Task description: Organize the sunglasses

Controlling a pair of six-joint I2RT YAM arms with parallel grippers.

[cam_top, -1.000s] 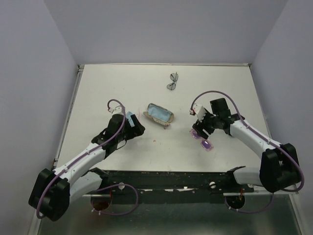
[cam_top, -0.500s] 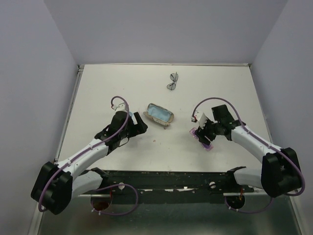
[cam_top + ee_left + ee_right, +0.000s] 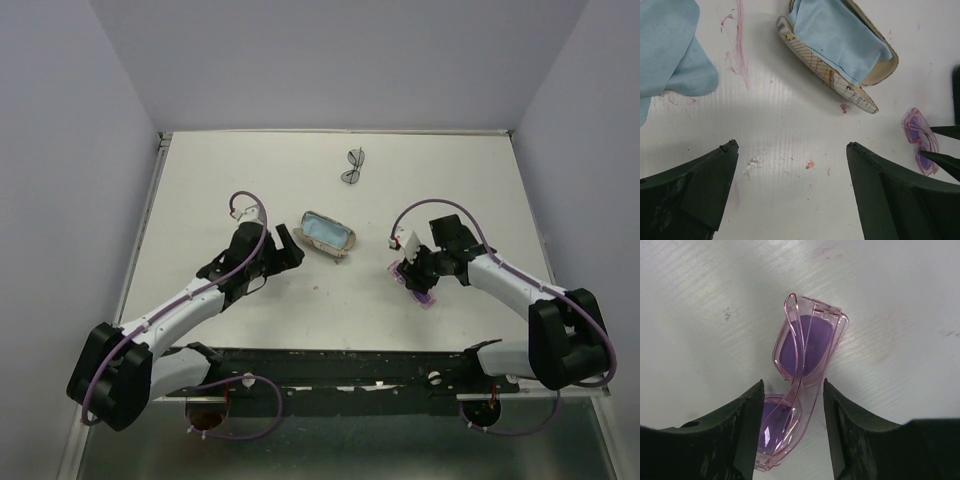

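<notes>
An open glasses case point(image 3: 827, 75) lay upper middle on the pink-smeared white table point(image 3: 790, 130), holding a light-blue cloth point(image 3: 840, 35). Another blue cloth point(image 3: 670, 55) lay upper left.

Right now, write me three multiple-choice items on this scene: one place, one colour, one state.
1. The dark-framed sunglasses lie: A) at the near edge B) on the far part of the table C) off it.
2. The pink-framed sunglasses that the right gripper straddles have lenses that are: A) purple B) green C) clear.
3. The case is: A) shut B) upside down C) open, a blue cloth inside.
Key: B, they lie alone well beyond the case; A, the right wrist view shows purple lenses; C, its inside and the cloth show.
</notes>
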